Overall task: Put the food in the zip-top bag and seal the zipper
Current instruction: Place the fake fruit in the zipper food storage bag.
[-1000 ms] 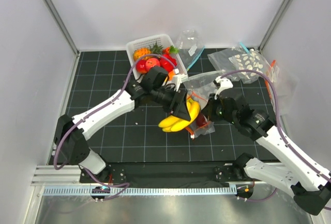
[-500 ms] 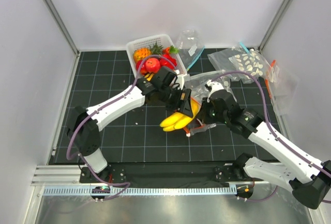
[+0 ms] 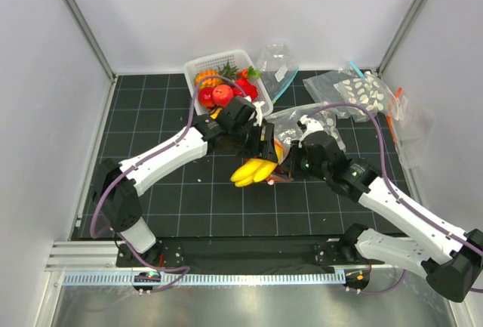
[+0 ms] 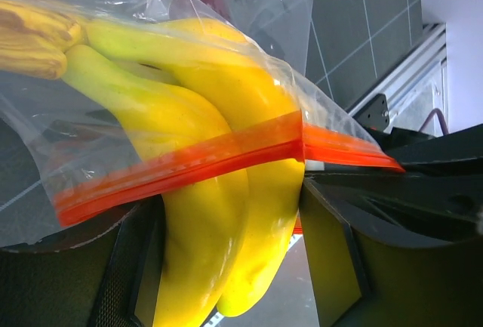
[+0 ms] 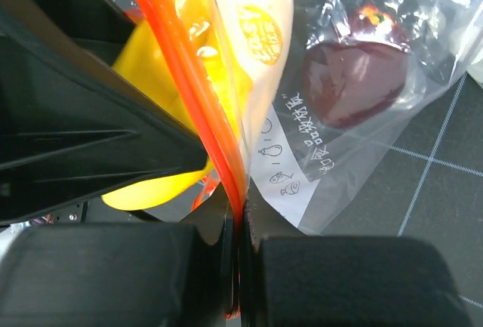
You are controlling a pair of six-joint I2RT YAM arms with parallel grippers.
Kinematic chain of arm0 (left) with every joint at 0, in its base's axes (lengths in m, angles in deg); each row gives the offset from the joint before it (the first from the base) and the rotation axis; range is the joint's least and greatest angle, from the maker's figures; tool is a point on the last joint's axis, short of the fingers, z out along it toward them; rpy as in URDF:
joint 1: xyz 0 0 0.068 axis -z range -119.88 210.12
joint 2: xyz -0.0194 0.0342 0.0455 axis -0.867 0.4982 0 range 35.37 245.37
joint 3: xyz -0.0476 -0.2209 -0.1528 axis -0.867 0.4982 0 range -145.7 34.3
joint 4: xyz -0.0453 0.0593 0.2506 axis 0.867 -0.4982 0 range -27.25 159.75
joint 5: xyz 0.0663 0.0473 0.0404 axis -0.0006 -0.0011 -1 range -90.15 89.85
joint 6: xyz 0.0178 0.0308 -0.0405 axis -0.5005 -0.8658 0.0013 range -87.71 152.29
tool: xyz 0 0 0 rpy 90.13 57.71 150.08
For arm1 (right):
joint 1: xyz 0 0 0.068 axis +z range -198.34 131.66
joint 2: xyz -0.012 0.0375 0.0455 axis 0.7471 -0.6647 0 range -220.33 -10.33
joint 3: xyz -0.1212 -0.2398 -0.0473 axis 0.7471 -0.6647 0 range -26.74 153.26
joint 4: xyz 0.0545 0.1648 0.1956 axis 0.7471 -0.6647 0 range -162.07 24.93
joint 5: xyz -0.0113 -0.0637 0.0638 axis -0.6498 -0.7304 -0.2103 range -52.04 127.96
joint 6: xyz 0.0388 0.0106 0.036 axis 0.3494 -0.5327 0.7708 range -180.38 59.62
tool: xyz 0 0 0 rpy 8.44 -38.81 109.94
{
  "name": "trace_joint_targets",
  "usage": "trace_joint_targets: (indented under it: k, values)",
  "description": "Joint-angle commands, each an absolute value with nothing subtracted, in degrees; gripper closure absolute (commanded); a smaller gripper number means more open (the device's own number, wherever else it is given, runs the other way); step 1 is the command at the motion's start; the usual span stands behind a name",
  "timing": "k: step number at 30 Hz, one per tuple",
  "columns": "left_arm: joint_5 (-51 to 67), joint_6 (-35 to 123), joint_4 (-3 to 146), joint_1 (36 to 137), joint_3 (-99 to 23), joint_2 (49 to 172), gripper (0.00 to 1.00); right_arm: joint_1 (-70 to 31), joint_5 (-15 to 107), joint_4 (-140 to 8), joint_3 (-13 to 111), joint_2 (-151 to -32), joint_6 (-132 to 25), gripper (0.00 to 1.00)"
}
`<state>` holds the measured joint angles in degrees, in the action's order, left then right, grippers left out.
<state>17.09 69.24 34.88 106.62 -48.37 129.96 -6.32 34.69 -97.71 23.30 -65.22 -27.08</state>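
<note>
White basket (image 3: pixel 195 65) at the back of the black grid mat (image 3: pixel 143 108) — blue-zipped clear bag (image 3: pixel 276 63) just beside it, disc-dotted bags (image 3: pixel 355 89) further right.

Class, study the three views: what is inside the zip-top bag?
A banana bunch lies partly in the bag, its tips outside the zipper. A maroon fruit sits deeper in. From above, the arms cover much of it, so other contents cannot be told.

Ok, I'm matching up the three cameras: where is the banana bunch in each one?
Top external: banana bunch, centre of picture.
Left wrist: banana bunch fills the middle, half inside the bag.
Right wrist: banana bunch upper left, behind the zip strip.
Shared landmark: the orange-red zip strip crossing the bananas.
</note>
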Motion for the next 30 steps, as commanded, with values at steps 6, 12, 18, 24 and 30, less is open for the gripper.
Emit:
trace_joint_targets:
  k: [6,12,18,24,30]
  values:
    - [12.77,69.82,38.28,105.91,-49.11,127.39,0.37,-5.37,31.37,-99.96,27.57,-66.67,-26.46,0.8]
    - [13.3,70.0,38.72,105.99,-49.19,128.27,0.38,-5.28,29.27,-100.93,27.92,-67.89,-26.46,0.83]
    - [13.91,70.96,39.42,105.91,-49.98,128.1,0.36,-3.79,27.33,-102.16,29.85,-68.68,-25.75,0.99]
    - [14.62,75.88,40.39,105.91,-50.42,127.31,0.3,-0.88,26.8,-102.42,34.33,-70.44,-24.88,0.99]
    - [13.74,77.03,39.87,105.64,-50.95,123.97,0.0,-0.62,26.36,-103.56,36.54,-69.57,-23.03,0.99]
